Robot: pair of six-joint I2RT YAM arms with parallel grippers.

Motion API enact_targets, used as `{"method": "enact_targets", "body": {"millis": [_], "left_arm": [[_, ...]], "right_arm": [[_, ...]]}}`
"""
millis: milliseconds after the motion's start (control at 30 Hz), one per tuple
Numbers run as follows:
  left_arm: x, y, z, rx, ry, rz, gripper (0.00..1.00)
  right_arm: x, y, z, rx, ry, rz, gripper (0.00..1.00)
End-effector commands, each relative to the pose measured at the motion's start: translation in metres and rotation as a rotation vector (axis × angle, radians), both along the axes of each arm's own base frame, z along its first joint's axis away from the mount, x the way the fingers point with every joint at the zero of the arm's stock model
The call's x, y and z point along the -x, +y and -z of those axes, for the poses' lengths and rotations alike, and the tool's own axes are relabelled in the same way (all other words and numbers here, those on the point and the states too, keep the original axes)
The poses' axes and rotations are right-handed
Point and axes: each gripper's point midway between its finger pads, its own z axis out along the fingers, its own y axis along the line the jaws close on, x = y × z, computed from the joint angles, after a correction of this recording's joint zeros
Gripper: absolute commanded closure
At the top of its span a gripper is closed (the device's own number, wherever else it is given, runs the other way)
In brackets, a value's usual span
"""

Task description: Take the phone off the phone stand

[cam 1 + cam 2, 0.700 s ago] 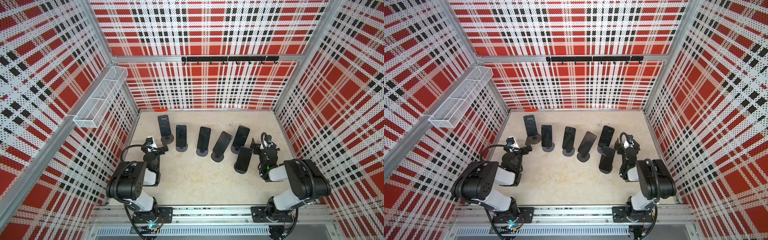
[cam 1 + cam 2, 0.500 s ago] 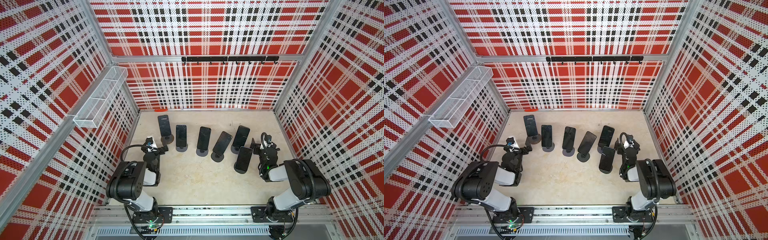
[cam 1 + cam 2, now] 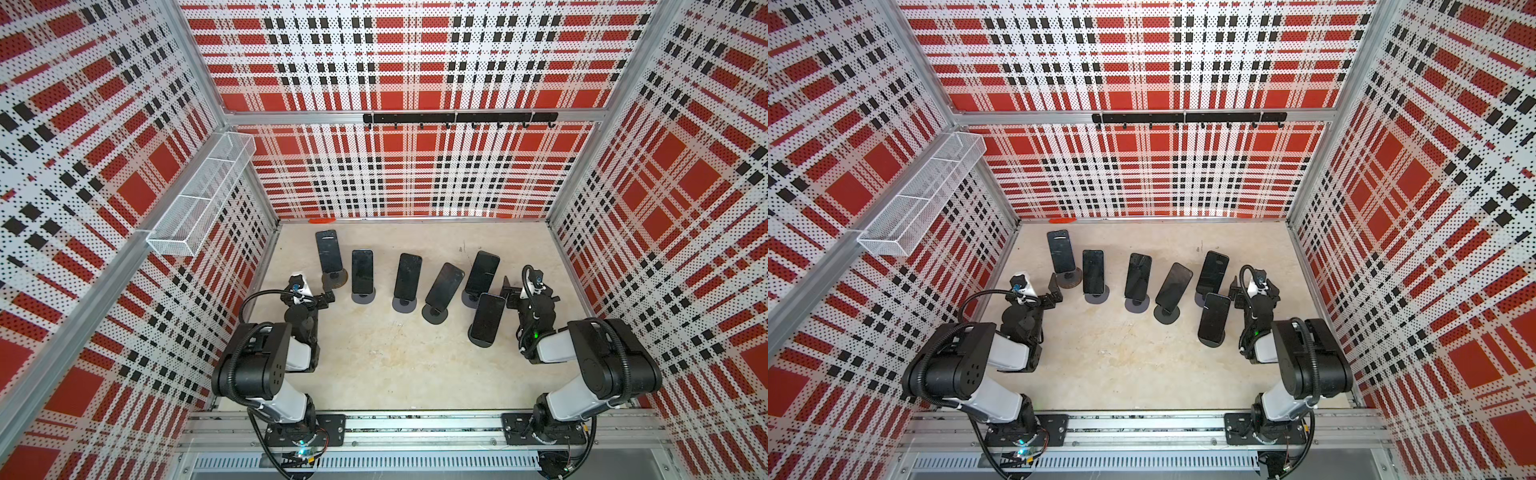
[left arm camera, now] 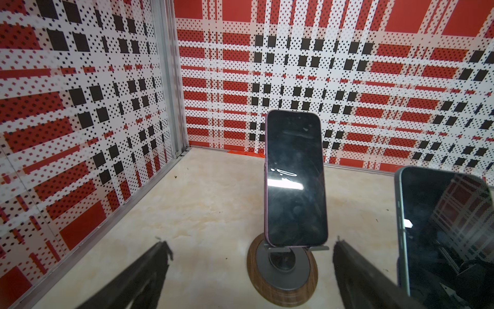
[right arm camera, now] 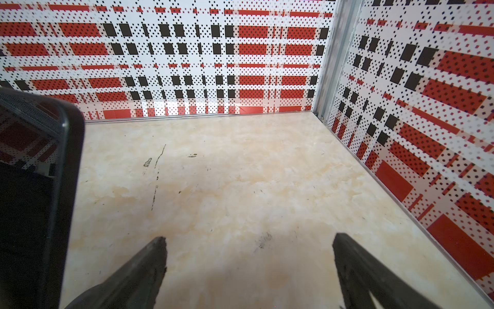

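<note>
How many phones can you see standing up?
6, left to right: far-left phone, second phone, middle phone, tilted phone, back-right phone, front-right phone. None seems hidden.

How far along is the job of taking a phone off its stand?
Done: nothing; all six black-screened phones sit on stands. In hand: the open left gripper faces the purple-edged phone on its wood-rimmed round stand, untouched. Left: grip, lift it off.
</note>
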Motion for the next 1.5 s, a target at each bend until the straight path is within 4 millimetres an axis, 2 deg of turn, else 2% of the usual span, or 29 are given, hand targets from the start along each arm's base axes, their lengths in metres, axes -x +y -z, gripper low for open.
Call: {"method": "enact_targets", "body": {"millis": [0, 200, 300, 367, 433, 500, 567, 667, 867, 967, 1067, 1133, 1200, 1267, 1333, 1367, 1467], "left_arm": [[-0.001, 0.0, -0.005, 0.004, -0.016, 0.008, 0.02], [0.002, 0.002, -0.006, 0.012, -0.025, 0.005, 0.02], [0.007, 0.004, -0.009, 0.024, -0.049, 0.008, 0.02], [0.021, 0.003, -0.017, 0.027, -0.102, 0.03, 0.02], [0.044, 0.007, -0.027, 0.035, -0.172, 0.002, 0.02], [0.061, 0.013, -0.037, 0.053, -0.232, -0.033, 0.02], [0.068, 0.014, -0.045, 0.055, -0.262, -0.032, 0.02], [0.072, 0.013, -0.048, 0.053, -0.261, -0.028, 0.02], [0.077, 0.024, -0.059, 0.134, -0.263, -0.088, 0.02], [0.074, 0.027, -0.061, 0.176, -0.232, -0.118, 0.02], [0.077, 0.017, -0.071, 0.191, -0.254, -0.098, 0.02], [0.076, 0.008, -0.074, 0.2, -0.25, -0.08, 0.02], [0.073, -0.002, -0.075, 0.194, -0.212, -0.078, 0.02], [0.07, -0.014, -0.078, 0.187, -0.179, -0.062, 0.02], [0.07, -0.028, -0.081, 0.183, -0.159, -0.039, 0.02], [0.073, -0.044, -0.082, 0.192, -0.154, 0.0, 0.02], [0.082, -0.068, -0.084, 0.209, -0.147, 0.046, 0.02]], "right_arm": [[-0.002, -0.002, -0.008, 0.003, -0.027, 0.007, 0.0], [0.003, -0.009, -0.01, -0.009, -0.047, 0.048, 0.0], [0.02, -0.025, -0.017, -0.04, -0.1, 0.148, 0.0], [0.029, -0.025, -0.023, -0.044, -0.15, 0.144, 0.0], [0.04, -0.025, -0.026, -0.046, -0.192, 0.137, 0.0], [0.043, -0.025, -0.03, -0.043, -0.215, 0.134, 0.0], [0.043, -0.024, -0.029, -0.045, -0.208, 0.131, 0.0], [0.041, -0.022, -0.029, -0.042, -0.195, 0.121, 0.0], [0.05, -0.022, -0.037, -0.036, -0.237, 0.122, 0.0], [0.064, -0.046, -0.05, -0.09, -0.259, 0.28, 0.0], [0.07, -0.063, -0.063, -0.148, -0.235, 0.397, 0.0], [0.063, -0.063, -0.067, -0.182, -0.124, 0.415, 0.0], [0.053, -0.051, -0.078, -0.207, -0.009, 0.344, 0.0], [0.049, -0.038, -0.086, -0.242, 0.028, 0.27, 0.0], [0.054, -0.038, -0.091, -0.328, 0.037, 0.295, 0.0], [0.055, -0.031, -0.092, -0.353, 0.071, 0.263, 0.0], [0.056, -0.001, -0.094, -0.401, 0.167, 0.097, 0.0]]}}
